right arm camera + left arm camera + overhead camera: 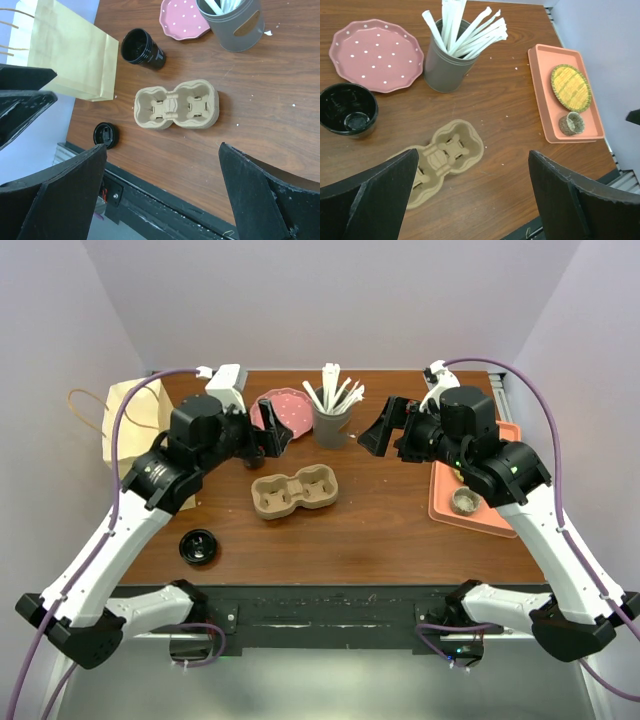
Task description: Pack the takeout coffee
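Note:
No lidded black cup with white lettering shows in any view. A lidless black cup stands left of the cardboard two-cup carrier; it also shows in the right wrist view. A loose round black lid lies near the table's front left edge. A brown paper bag stands upright at the far left. My left gripper is open and empty, held above the table behind the carrier. My right gripper is open and empty, held above the table's right half.
A pink dotted plate and a grey tin of white stirrers stand at the back middle. An orange tray at the right holds a woven coaster and a small woven basket.

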Controlling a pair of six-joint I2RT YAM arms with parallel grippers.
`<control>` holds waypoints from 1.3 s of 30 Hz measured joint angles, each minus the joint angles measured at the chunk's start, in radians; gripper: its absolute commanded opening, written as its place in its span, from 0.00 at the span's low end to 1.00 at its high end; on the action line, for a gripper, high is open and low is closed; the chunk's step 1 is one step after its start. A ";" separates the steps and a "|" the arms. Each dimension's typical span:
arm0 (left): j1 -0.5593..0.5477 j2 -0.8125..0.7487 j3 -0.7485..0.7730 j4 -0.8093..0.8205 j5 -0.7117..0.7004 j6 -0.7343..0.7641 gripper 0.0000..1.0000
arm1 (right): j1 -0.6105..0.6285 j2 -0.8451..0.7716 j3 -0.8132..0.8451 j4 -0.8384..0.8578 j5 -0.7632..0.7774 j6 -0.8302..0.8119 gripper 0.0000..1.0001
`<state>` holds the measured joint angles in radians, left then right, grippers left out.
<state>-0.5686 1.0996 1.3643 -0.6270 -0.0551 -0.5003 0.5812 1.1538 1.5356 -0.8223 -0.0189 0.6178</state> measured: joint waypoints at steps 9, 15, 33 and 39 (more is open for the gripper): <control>0.001 0.144 0.045 -0.082 -0.127 0.075 0.81 | 0.000 -0.016 -0.003 0.007 -0.005 -0.023 0.99; 0.075 0.322 0.143 -0.116 -0.139 0.145 0.65 | 0.000 -0.052 -0.023 0.050 -0.056 -0.059 0.97; 0.221 0.565 0.169 -0.111 -0.042 0.262 0.36 | 0.000 -0.157 -0.105 0.159 -0.150 -0.131 0.78; 0.221 0.629 0.159 -0.091 -0.042 0.297 0.31 | 0.000 -0.152 -0.113 0.171 -0.159 -0.145 0.77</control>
<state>-0.3473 1.7290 1.5234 -0.7181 -0.0967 -0.2031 0.5812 1.0016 1.4227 -0.6518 -0.1783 0.4732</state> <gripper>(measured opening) 0.327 0.771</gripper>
